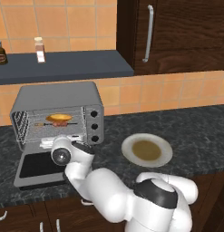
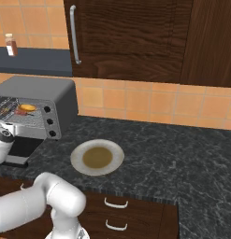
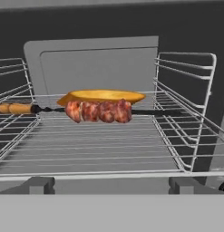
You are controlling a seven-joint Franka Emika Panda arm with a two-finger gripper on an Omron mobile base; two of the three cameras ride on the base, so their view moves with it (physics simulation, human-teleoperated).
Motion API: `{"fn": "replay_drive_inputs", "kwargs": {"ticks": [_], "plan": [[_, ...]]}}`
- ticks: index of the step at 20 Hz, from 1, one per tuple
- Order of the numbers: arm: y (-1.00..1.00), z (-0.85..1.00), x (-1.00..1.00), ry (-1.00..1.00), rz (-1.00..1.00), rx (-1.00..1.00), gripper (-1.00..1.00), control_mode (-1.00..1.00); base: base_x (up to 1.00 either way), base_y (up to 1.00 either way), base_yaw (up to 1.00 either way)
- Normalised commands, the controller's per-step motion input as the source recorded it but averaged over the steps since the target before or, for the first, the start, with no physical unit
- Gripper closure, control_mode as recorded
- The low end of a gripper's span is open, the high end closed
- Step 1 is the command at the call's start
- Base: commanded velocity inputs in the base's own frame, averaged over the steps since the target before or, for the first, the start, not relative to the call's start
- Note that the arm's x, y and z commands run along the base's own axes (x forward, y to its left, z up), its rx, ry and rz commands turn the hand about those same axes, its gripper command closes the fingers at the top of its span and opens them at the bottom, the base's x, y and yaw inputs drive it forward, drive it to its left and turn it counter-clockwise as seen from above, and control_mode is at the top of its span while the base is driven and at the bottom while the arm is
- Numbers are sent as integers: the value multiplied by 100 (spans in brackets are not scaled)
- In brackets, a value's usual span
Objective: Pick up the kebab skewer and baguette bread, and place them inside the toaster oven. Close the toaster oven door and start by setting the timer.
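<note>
The toaster oven [image 1: 63, 97] stands open on the counter's left, and its door [image 1: 38, 166] is folded down flat in front. On the wire rack lies the kebab skewer [image 3: 99, 111], and the baguette bread [image 3: 104, 95] rests just behind it, touching it. Both also show as the skewer [image 1: 56, 123] and the bread [image 1: 59, 118] inside the oven mouth. My gripper [image 1: 46, 144] hovers over the door's hinge edge, facing the rack from just outside. It holds nothing, and no fingertips meet in the middle of the hand view. Three dark knobs [image 1: 94, 126] sit on the right panel.
A white plate with a brown centre [image 1: 146, 150] lies on the dark counter right of the oven. A shelf above carries a bottle [image 1: 39, 50] and a jar [image 1: 0, 52]. Dark wood cabinets with a bar handle [image 1: 148, 34] hang at the upper right.
</note>
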Motion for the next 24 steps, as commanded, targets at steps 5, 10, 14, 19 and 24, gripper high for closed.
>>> {"fn": "replay_drive_inputs", "kwargs": {"ticks": [5, 10, 14, 19, 24], "plan": [[0, 0, 28, -1, 0, 0, -100, -100, 0, 0, 0], [0, 0, 26, -2, 0, 0, -100, -100, 0, 0, 0], [0, 0, 20, -4, 0, 0, -100, -100, 0, 0, 0], [0, 0, 18, -3, 0, 0, -100, -100, 0, 0, 0], [0, 0, 18, -3, 0, 0, -100, -100, 0, 0, 0]]}}
